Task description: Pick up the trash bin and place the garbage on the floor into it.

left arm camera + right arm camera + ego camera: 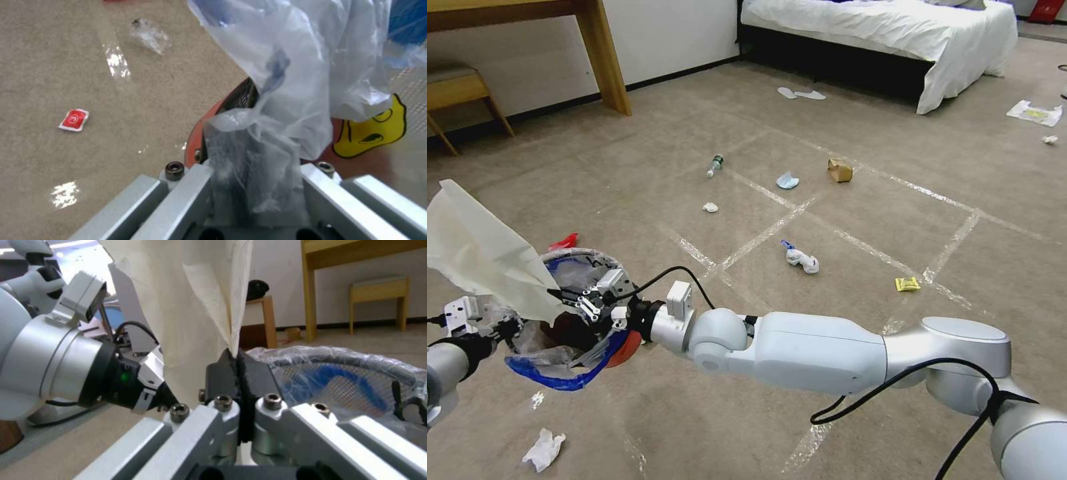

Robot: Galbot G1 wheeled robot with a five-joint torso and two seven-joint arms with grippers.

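Beige carpet floor (627,167) crossed by tape lines carries much garbage: a small bottle (714,165), blue mask (787,181), brown bag (840,171), tissues. Held off it, the red trash bin (570,320), lined in crinkly clear plastic, hangs from the left pincer (256,181) clamped on its rim. Just above, the right pincer (238,380) pinches a cream tissue sheet (480,253), so I judge clearing is partway.

A: Setting?
B: Bedroom, hotel-like: bed (894,33) with white bedding, wooden desk (597,47), padded stool (457,90), carpeted floor (627,167), slippers (800,94) beside the bed
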